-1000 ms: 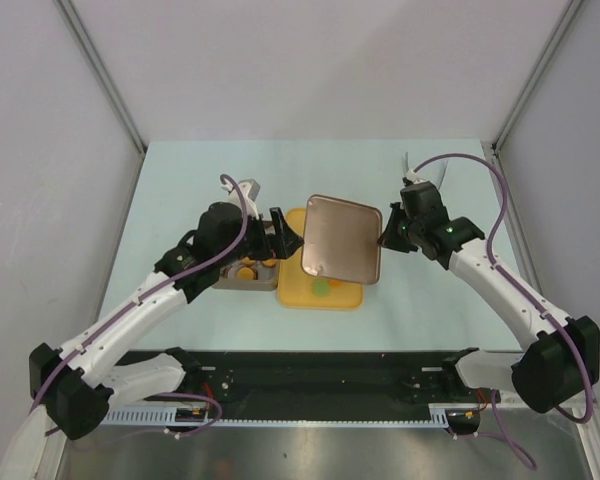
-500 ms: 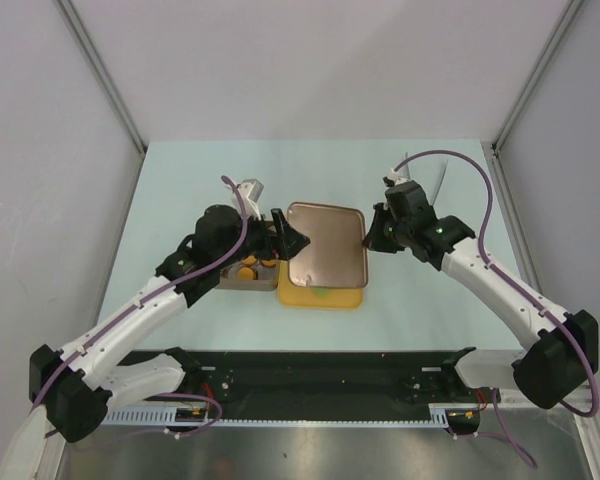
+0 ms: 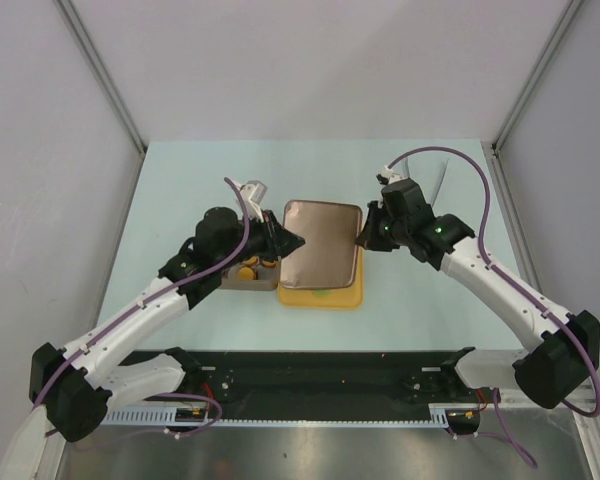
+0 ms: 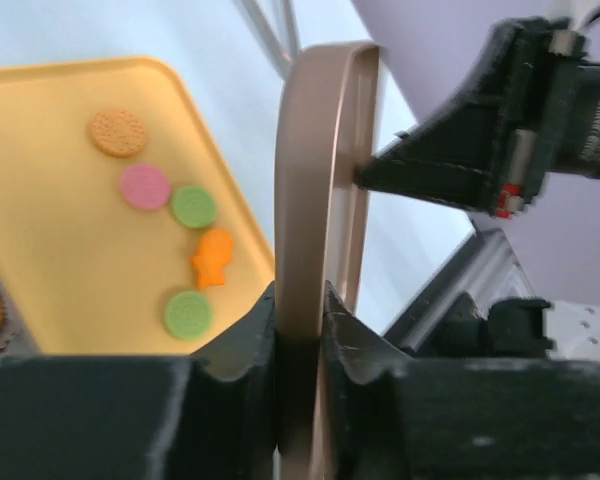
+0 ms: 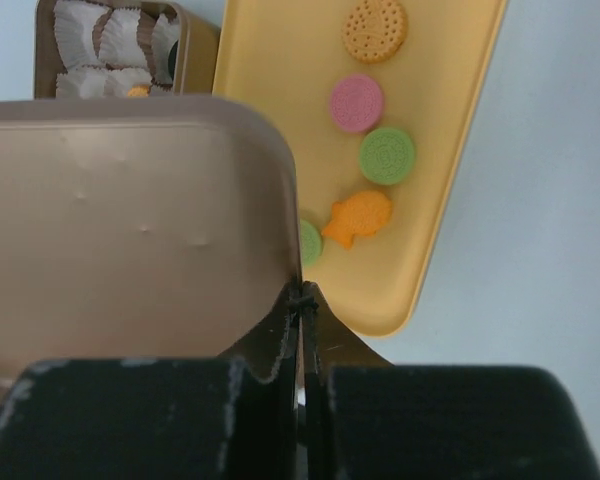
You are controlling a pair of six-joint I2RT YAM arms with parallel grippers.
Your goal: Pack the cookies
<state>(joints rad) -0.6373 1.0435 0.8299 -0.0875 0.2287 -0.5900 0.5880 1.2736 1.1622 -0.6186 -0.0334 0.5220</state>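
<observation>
While the cookies (image 5: 357,103) lay loose on the yellow tray (image 5: 460,150), just beyond and to the right of the fingertips of the right gripper (image 5: 302,300), we judged the bronze lid (image 5: 130,220) the chief hazard. It hung tilted over them. The right gripper pinched one rim, its fingers pressed fully together on the thin metal. The left gripper (image 4: 298,300) held the opposite rim, its fingers nearly closed with the rim clamped between them. We thought that if the two arms moved out of step, the lid could twist out of one thin pinch and drop onto the cookies, scattering them onto the table (image 5: 560,200). We also judged that seating it on the tin (image 5: 195,50), beyond and left of the right fingers, would shut these cookies out unpacked.

We counted five loose cookies: one tan, one pink, two green (one half hidden by the lid) and one orange fish-shaped. More sat in the tin among white paper cups (image 5: 90,30); we could not tell how many. We counted one lid, one tray and one tin.
</observation>
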